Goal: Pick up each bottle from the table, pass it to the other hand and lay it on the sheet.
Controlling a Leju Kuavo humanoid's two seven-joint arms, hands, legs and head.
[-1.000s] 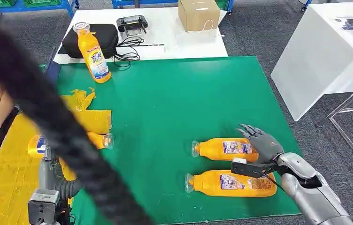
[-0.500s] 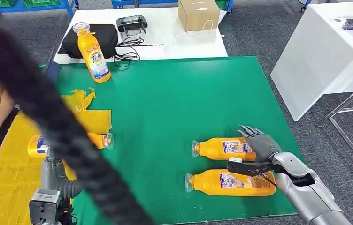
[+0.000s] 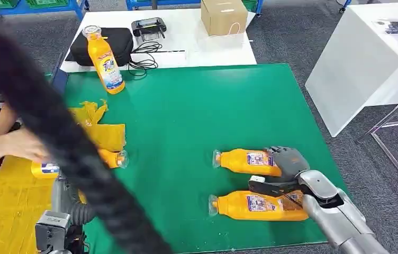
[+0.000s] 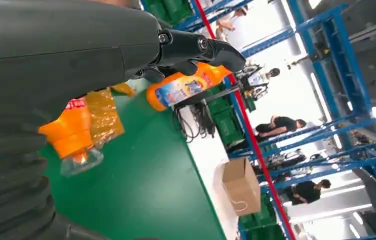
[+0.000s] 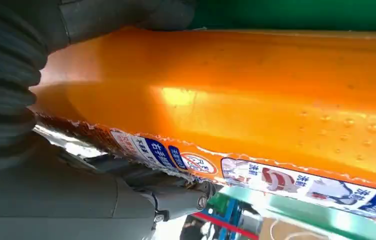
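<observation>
Right hand [image 3: 288,161] is wrapped around the base end of the far bottle [image 3: 247,161] on the green mat [image 3: 197,111], fingers curled over it, so it's gripping rather than hovering. The right wrist view backs that up: the orange body [image 5: 236,100] is pressed right against the thumb and fingers [image 5: 176,197]. The near bottle [image 3: 258,205] lies just beside it, on the robot's side, both on their sides with caps pointing toward the yellow sheet [image 3: 6,196].

Left hand [image 4: 196,47]: can't really tell how far it's open. Dark fingers stick out, and a bottle neck [image 4: 73,137] sits close to it, but I can't see a grip.

That bottle [image 3: 109,157] lies at the sheet's edge, next to the mat, with a person's hand [image 3: 19,145] reaching in by it. Another bottle [image 3: 104,59] stands upright at the mat's far corner.
</observation>
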